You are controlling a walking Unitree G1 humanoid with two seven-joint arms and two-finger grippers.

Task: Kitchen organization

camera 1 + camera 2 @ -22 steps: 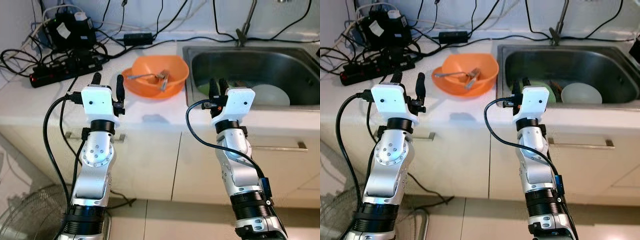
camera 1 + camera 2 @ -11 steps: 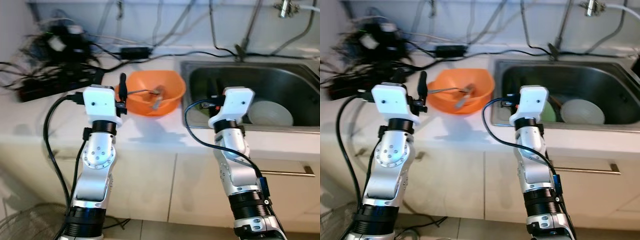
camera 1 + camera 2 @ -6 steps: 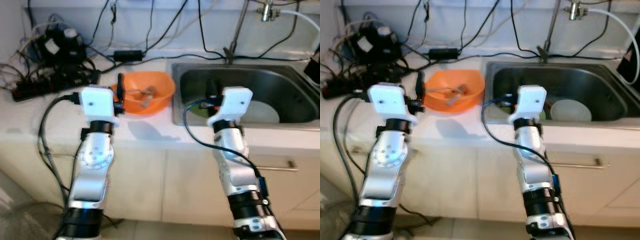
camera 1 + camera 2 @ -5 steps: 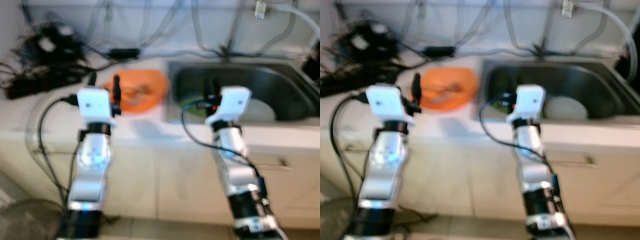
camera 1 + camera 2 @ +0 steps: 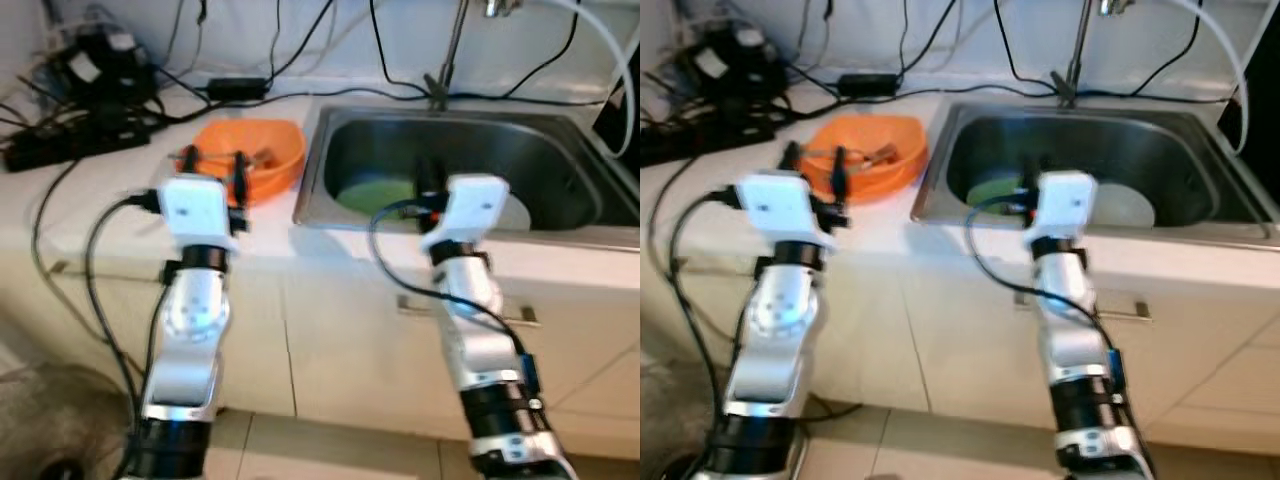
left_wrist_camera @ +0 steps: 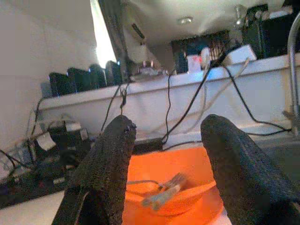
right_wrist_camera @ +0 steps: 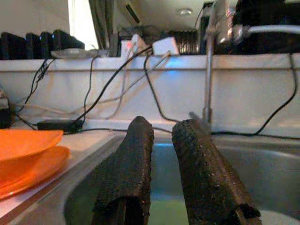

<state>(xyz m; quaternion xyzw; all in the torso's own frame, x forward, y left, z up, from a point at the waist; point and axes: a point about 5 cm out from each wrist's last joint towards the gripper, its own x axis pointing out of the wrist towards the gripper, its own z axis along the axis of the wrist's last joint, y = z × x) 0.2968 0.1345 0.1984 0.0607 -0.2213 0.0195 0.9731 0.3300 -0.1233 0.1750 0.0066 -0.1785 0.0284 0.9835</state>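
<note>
Two metal utensils (image 6: 161, 193) lie in the orange bowl (image 5: 262, 150) on the white countertop (image 5: 110, 200), long axes roughly level, handles toward the power strip (image 5: 70, 145). The steel sink (image 5: 1090, 130) holds a green plate (image 5: 375, 192) and a white plate (image 5: 1125, 208). The left gripper (image 6: 166, 154) hovers before the bowl, fingers wide. The right gripper (image 7: 161, 154) hovers at the sink's front edge, fingers narrow, holding nothing.

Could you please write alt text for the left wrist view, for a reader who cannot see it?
The left gripper, its two black fingers spread open, faces a round orange plastic bowl holding metal utensils on a white counter. Black cables run along the white wall behind.
</note>
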